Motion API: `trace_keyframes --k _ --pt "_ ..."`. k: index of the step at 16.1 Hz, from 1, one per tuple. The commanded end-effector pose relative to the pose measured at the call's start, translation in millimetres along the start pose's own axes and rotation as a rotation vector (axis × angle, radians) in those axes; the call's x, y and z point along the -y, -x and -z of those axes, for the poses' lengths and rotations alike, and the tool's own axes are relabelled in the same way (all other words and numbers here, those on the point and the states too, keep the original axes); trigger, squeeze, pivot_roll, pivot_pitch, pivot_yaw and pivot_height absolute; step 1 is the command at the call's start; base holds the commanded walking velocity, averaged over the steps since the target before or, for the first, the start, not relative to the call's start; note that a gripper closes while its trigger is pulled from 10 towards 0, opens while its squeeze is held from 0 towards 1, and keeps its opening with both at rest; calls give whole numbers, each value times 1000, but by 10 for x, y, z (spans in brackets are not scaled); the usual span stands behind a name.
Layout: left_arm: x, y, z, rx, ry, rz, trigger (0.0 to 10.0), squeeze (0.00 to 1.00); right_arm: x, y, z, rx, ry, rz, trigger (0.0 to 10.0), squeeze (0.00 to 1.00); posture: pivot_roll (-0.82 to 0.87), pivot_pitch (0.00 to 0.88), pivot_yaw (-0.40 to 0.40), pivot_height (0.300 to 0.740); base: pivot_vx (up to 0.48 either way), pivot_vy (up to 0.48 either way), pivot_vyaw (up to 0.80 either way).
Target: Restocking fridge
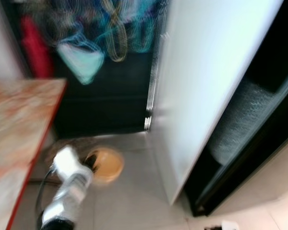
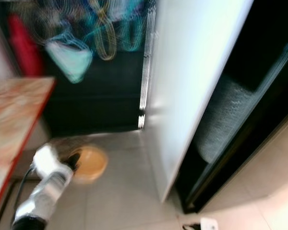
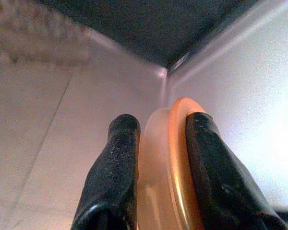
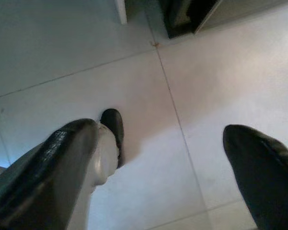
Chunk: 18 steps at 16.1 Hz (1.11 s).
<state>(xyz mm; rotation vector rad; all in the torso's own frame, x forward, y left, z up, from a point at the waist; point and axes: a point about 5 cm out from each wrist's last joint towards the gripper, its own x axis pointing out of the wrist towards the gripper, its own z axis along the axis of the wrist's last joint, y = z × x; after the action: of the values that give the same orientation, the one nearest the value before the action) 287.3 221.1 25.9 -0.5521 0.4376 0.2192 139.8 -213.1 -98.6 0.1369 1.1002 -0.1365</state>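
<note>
Fingers [image 3: 120, 163] of left gripper [image 3: 156, 158] clamp an orange lid [image 3: 170, 158] edge-on, carried low beside the open white fridge door [image 1: 201, 86], likely for stocking. Right gripper [image 4: 168, 158] spread wide, empty over floor [image 4: 149, 86].

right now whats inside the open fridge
A pale textured bundle lies on a shelf inside the fridge; blur hides what it is. The door covers the rest.

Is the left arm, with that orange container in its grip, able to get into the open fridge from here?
Probably not yet. The left gripper, shut on the orange container, hangs low over the floor, and the open white fridge door stands between it and the dark fridge interior.
</note>
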Motion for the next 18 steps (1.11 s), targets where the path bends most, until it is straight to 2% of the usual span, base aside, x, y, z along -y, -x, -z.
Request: trace_keyframes --k 1,2,4,7,9,10,13,15,18 --pt "76 -47 96 -39 -7 43 10000 0 46 9 23 -6 -13 17 10000 0 75 0 0 740 0 0 -800" --pt "-27 -36 257 -96 -33 11 10000 0 38 8 31 -7 -20 19 10000 0 63 0 6 740 0 0 -800" --pt "-138 -22 398 -144 -33 -22 10000 0 36 8 37 -5 -33 24 10000 0 55 0 10 740 0 0 -800" --pt "-149 -43 401 -146 -32 -17 10000 0 35 8 37 -5 -34 24 10000 0 55 0 10 740 0 0 -800" --pt "-438 97 678 -229 -22 -139 10000 0 48 14 70 -8 -52 34 10000 0 33 0 24 740 0 0 -800" --pt "-673 233 829 -271 -20 -256 10000 0 60 20 102 -10 -66 41 10000 0 24 0 31 740 0 0 -800" --pt "-829 319 870 -288 -39 -342 10000 0 54 24 133 -7 -91 48 10000 0 2 0 48 740 0 0 -800" --pt "-930 373 878 -278 -13 -408 10000 0 52 25 148 -10 -93 48 10000 0 7 0 50 740 0 0 -800" --pt "-989 400 866 -264 3 -436 10000 0 43 26 162 -13 -96 47 10000 0 4 0 59 740 0 0 -800"
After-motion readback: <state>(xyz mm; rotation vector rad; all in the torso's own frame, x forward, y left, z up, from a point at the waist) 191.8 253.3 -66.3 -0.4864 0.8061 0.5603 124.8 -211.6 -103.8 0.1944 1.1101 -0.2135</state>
